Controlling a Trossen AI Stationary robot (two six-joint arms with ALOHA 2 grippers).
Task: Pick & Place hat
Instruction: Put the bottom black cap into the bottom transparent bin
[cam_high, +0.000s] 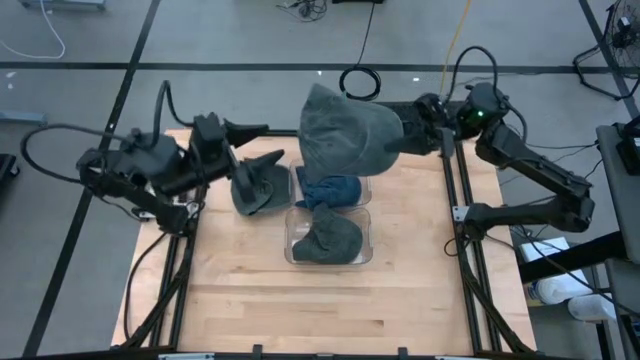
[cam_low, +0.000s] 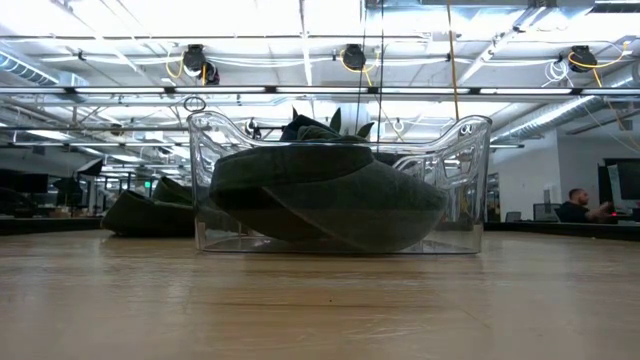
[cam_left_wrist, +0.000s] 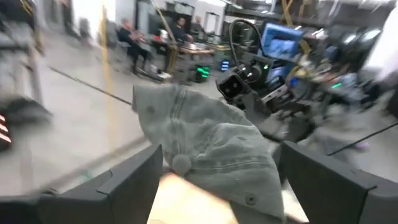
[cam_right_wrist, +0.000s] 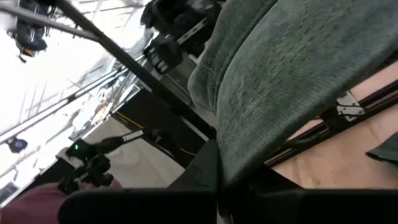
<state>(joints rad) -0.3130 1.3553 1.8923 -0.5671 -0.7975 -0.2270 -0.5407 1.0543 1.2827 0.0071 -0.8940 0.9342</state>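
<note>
A grey-green hat (cam_high: 342, 130) is up in the air over the table's far middle, held by my right gripper (cam_high: 403, 136), which is shut on it. The left wrist view shows the same hat (cam_left_wrist: 205, 143), and it fills much of the right wrist view (cam_right_wrist: 286, 74). My left gripper (cam_high: 262, 143) is open, raised left of that hat and touching nothing. Just under it a dark hat (cam_high: 258, 185) lies on the table. Two clear tubs stand mid-table. The far one holds a blue hat (cam_high: 330, 190). The near one holds a dark grey hat (cam_high: 325, 238) (cam_low: 330, 195). My right gripper holds the grey-green hat by its right-hand edge (cam_high: 392, 135), coming in about level from the table's right side. The edge (cam_right_wrist: 231, 165) runs down into the fingers, which hide the exact spot. The hat is lifted clear of the table and the tubs.
The near clear tub (cam_low: 470, 170) and the far clear tub (cam_high: 368, 185) sit one behind the other mid-table. The dark hat (cam_low: 150, 215) lies left of them. Bare wood (cam_high: 300, 310) spans the table's near half. People sit in the room beyond (cam_low: 580, 208).
</note>
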